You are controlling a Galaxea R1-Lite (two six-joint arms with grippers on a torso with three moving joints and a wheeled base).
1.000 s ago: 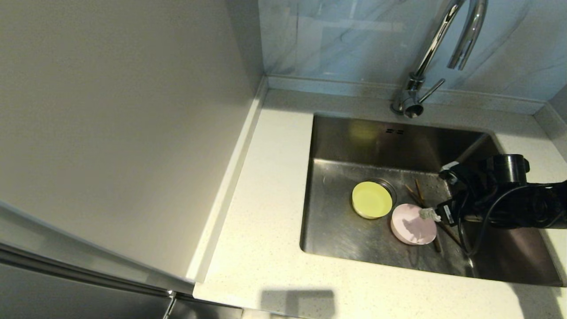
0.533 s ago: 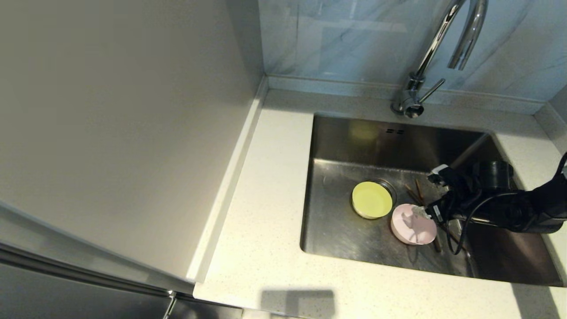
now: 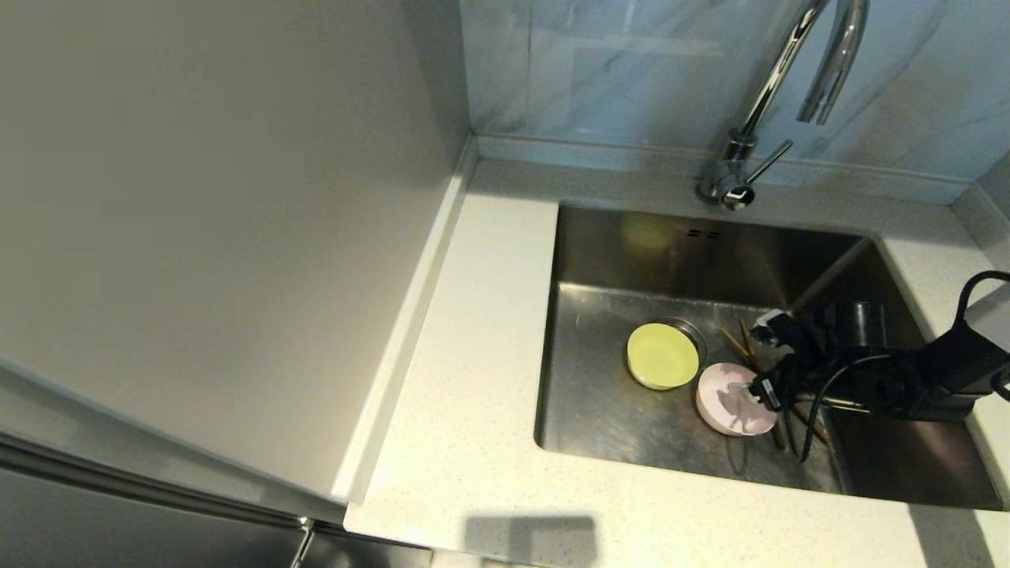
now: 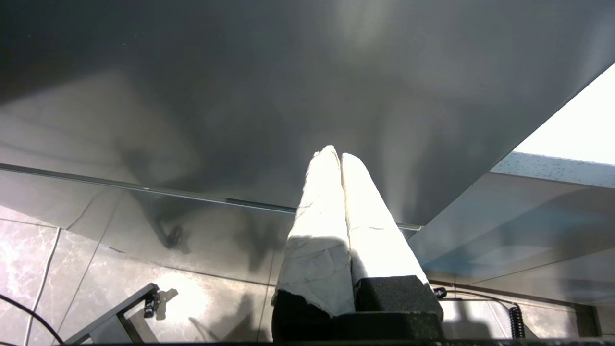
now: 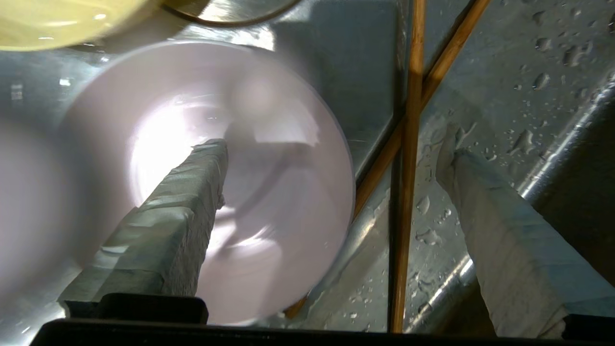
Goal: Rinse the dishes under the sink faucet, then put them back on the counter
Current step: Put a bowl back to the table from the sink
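The pale pink bowl lies on the sink floor, resting on the crossed brown chopsticks. My right gripper is down in the basin and open. One finger reaches inside the pink bowl; the other finger is outside it, past the chopsticks, so the bowl's rim and the sticks lie between the jaws. The yellow-green bowl sits over the drain strainer. The chrome faucet stands behind the sink. My left gripper is shut and empty, parked above counter level.
The off-white speckled counter runs left of and in front of the sink. A grey wall panel rises on the left. The faucet's side lever points right. The sink's right wall is close to my right arm. Water drops lie on the sink floor.
My right arm has sunk lower into the sink and shifted left, bringing one finger inside the pink bowl. The bowls and chopsticks have stayed in place.
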